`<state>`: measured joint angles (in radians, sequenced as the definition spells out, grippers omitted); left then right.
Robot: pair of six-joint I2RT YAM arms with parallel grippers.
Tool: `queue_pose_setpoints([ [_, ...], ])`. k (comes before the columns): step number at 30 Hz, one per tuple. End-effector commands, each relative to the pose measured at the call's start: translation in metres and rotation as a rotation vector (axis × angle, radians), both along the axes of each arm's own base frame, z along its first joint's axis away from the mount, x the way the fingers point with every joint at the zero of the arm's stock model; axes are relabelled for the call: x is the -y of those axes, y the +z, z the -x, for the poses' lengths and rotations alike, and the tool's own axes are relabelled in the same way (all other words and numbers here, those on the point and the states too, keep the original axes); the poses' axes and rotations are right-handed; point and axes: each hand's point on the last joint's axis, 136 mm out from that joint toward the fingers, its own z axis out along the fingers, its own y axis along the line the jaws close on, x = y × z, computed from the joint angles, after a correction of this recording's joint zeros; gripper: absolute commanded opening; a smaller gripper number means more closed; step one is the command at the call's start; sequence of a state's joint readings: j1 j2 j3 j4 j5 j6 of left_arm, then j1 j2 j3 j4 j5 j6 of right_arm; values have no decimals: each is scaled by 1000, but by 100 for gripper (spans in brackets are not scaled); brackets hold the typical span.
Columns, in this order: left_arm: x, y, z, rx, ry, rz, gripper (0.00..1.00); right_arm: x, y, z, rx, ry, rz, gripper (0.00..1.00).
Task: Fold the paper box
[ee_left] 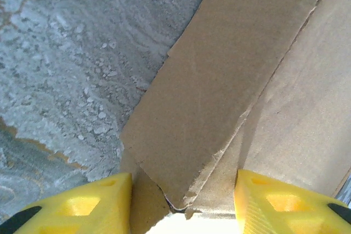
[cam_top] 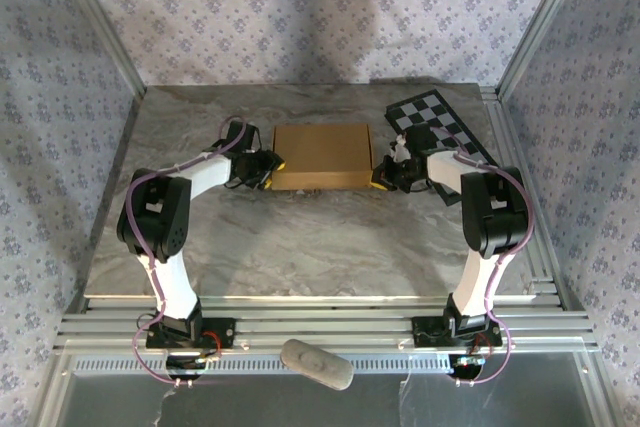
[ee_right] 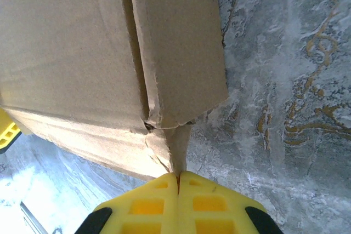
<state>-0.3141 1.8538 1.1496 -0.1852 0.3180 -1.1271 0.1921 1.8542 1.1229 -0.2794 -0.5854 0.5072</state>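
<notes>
Right under the right wrist camera your yellow fingertips are pressed together. The right jaws are clenched, and a thin flap edge of the paper box runs straight into their seam, so it looks pinched there. The marbled tabletop carries the box at its middle, toward the far edge, between the two arms. The checkerboard panel lies past the box's right end. From above, the box reads as a closed, shallow rectangle, so most of the folding seems done. The wrist views show flaps lying loose at both short ends, and I judge these are yet to be tucked. Your left jaws stand apart, released, straddling the corner of the left-end flap without clearly gripping it.
</notes>
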Motion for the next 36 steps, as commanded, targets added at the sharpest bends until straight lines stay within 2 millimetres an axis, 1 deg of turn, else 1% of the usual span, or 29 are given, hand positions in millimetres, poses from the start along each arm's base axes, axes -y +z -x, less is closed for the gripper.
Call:
queue_pose_setpoints([
  [1, 0, -16, 5, -42, -11, -31, 45, -4, -7, 4, -25, 20, -9, 6],
  [5, -2, -20, 11, -55, -16, -41, 41, -2, -9, 0, -2, 16, -19, 8],
  [7, -3, -20, 13, -59, -20, -45, 40, 0, -9, -2, 13, 16, -22, 9],
  [14, -8, -12, 19, -79, -54, -90, 43, 2, -10, -5, 34, 23, -44, 9],
  [18, -11, -13, 22, -104, -63, -104, 43, 7, -17, -6, 30, 5, -33, 8],
  [29, -13, -10, 31, -145, -87, -116, 43, 7, -31, -16, 7, -31, -6, 8],
  [33, -13, -2, 32, -146, -95, -116, 45, 5, -34, -16, -6, -31, 11, 9],
  [36, -15, 14, 27, -115, -89, -121, 52, 4, -30, -17, 9, -29, 7, 9],
])
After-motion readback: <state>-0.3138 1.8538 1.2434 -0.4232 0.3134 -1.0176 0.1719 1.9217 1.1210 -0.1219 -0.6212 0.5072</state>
